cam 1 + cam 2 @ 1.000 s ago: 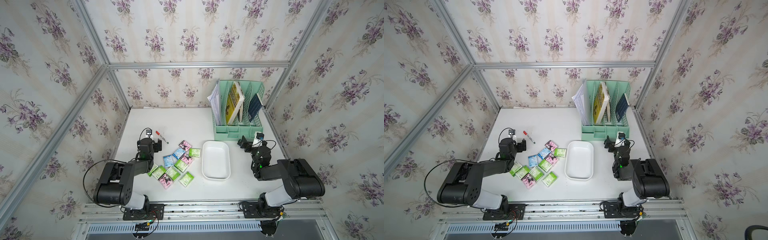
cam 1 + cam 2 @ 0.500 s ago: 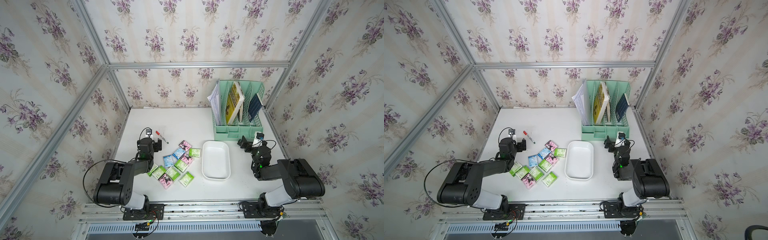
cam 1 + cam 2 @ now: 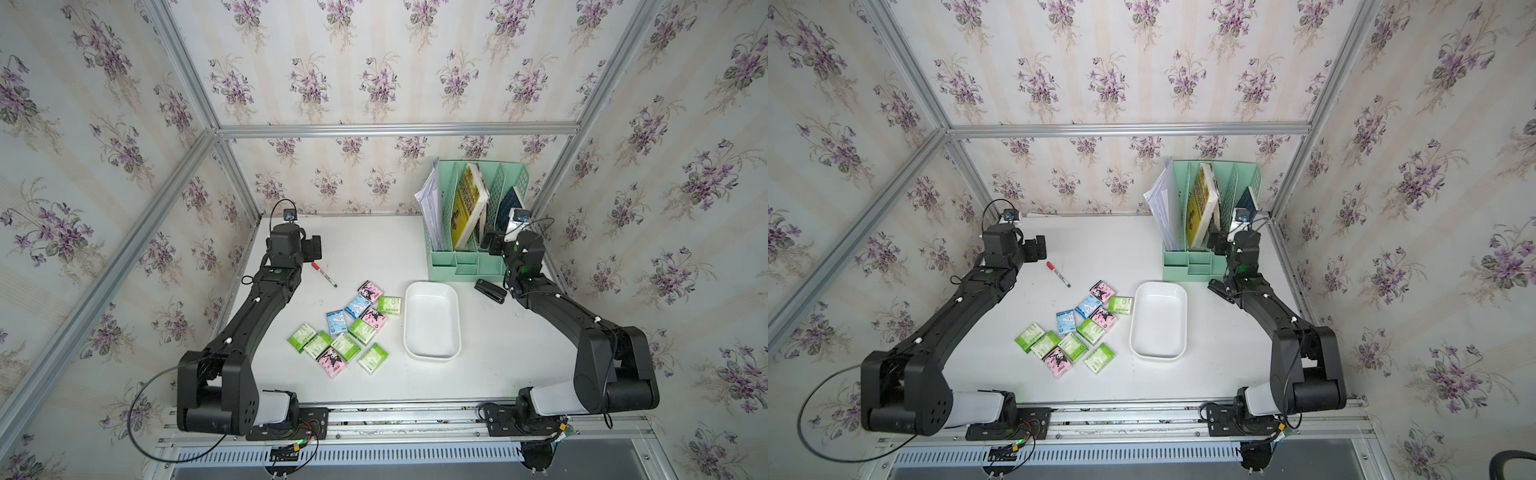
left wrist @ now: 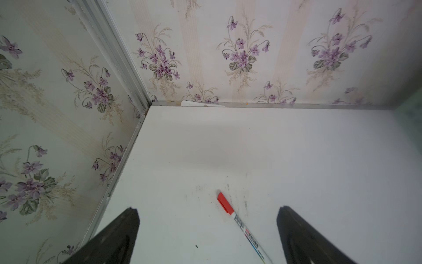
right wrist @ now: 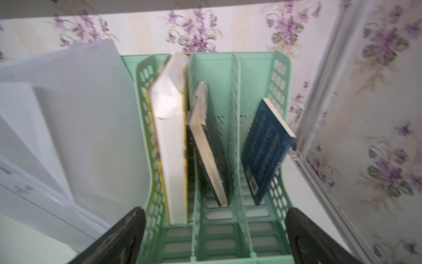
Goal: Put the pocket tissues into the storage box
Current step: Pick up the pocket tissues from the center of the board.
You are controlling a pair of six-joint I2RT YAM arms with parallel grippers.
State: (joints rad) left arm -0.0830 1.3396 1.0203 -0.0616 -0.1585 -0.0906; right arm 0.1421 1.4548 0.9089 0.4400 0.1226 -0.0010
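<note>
Your task is not started: the shallow white plastic storage box [image 3: 432, 320] stands empty on the white bench [image 3: 374, 245], and not one packet is inside it in either top view. The plastic-wrapped pocket tissues [image 3: 363, 330], green-and-white, pink and light blue, lie in a loose cluster on the bench just beside the box, on your left arm's side. I count eleven, several touching one another and the nearest green one close to the box wall without touching it. Your left gripper [image 4: 207, 209] is spread wide and holds nothing. It hangs over the bench near the far left corner, above the red-capped marker pen [image 3: 324, 274] and well apart from the packets. Your right gripper [image 5: 214, 209] is likewise spread and empty. It faces the mint-green lattice file organiser [image 3: 465, 266] with its books and papers, near a black stapler [image 3: 490, 291], on the side of the box away from the tissues. In my judgement the whole job remains: every packet has to be picked up and placed. The left arm is the better placed to begin, and the marker must stay out of the box.
</note>
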